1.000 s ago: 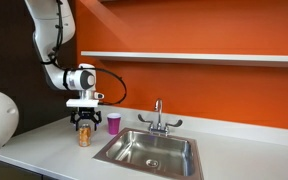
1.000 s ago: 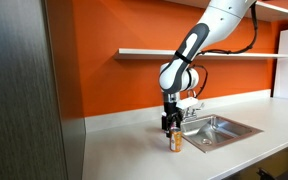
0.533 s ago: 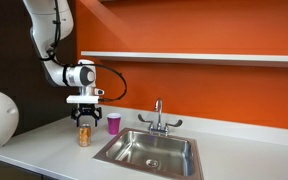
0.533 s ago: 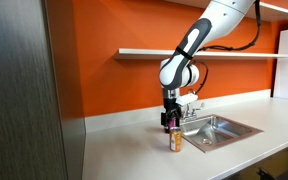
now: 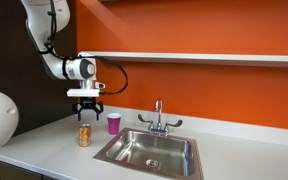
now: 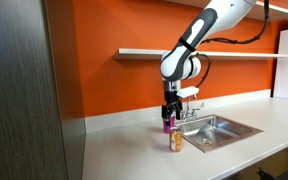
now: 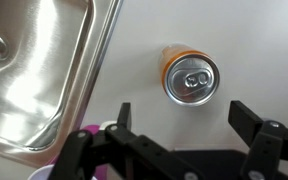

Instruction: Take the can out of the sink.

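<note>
- Orange-walled kitchen: the can (image 5: 84, 136) stands upright on the table (image 5: 39, 150), beside the sink (image 5: 124, 148).
- Our end effector (image 5: 87, 104) hangs spread and empty above it.
- We judge the placing done; next, we back away clear.

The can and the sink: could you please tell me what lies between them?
Nothing: in the wrist view only bare white counter separates the can from the sink rim.

A pink cup (image 5: 113, 123) stands upright on the white counter (image 5: 44, 150) beneath a shelf (image 5: 204, 57).
</note>
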Motion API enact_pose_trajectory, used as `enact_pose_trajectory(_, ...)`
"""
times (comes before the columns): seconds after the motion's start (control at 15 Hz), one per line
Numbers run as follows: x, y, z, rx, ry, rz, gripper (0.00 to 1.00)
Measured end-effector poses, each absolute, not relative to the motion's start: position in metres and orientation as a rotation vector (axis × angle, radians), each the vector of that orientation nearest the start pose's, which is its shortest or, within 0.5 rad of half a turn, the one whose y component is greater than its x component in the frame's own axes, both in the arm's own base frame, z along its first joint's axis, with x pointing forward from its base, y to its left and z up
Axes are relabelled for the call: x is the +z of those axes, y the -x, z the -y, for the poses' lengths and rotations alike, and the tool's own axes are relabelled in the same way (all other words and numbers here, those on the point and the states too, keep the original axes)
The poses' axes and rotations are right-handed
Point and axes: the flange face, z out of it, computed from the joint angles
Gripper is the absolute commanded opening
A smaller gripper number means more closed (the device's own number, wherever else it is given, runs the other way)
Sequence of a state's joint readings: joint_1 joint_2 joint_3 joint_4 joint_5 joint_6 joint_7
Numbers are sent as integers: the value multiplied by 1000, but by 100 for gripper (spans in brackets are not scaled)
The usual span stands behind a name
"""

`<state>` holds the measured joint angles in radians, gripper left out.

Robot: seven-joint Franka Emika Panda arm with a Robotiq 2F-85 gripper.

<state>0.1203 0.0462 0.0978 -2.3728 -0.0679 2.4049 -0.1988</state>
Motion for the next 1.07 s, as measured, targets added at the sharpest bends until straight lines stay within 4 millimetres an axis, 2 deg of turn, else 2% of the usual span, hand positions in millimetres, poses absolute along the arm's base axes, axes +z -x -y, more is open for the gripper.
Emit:
enact_pose_trajectory(0.53,339,-488,-78,-27,3129,647,100)
enact_pose_trajectory(0.8,347,-486,-45,-33,3158,531,100)
enact_pose_trajectory(1.07,352,-475,-3,-36,3191,358,100)
